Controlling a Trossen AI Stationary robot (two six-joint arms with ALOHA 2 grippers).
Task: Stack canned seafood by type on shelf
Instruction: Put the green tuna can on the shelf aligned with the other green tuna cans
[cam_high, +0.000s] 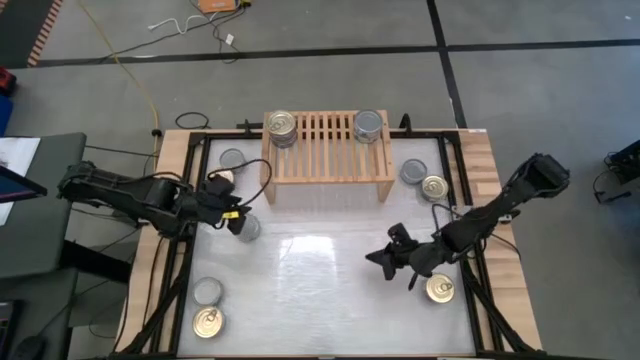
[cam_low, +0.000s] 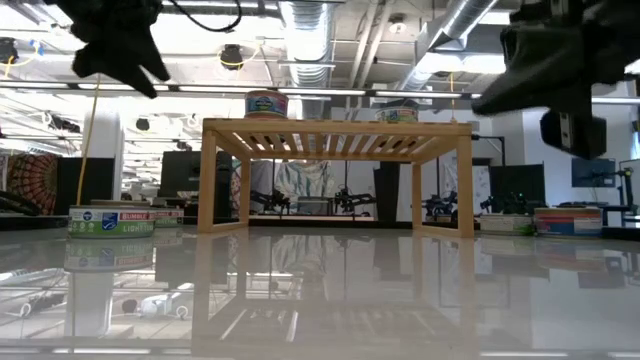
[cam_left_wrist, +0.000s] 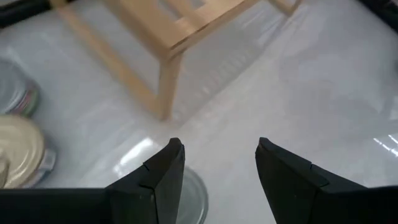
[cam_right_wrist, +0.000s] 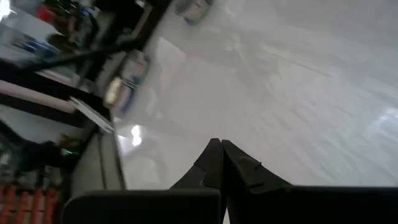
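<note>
The light-wood shelf (cam_high: 325, 148) stands at the table's far middle. On its slatted top sit a gold-topped stack of cans (cam_high: 282, 127) at the left end and a silver-topped can (cam_high: 368, 125) toward the right. My left gripper (cam_high: 240, 222) hovers open at the table's left, with nothing between its fingers (cam_left_wrist: 165, 177). A silver-topped can (cam_left_wrist: 191, 200) stands on the table just under it. My right gripper (cam_high: 378, 258) hangs shut and empty over the table's right half, near a gold-topped can (cam_high: 440, 288).
Loose cans stand on the table: a silver one (cam_high: 232, 158) and a pale one (cam_high: 222, 176) left of the shelf, two (cam_high: 413, 171) (cam_high: 434, 187) right of it, and two (cam_high: 207, 291) (cam_high: 208, 322) at the near left. The table's middle (cam_high: 320, 270) is bare and glossy.
</note>
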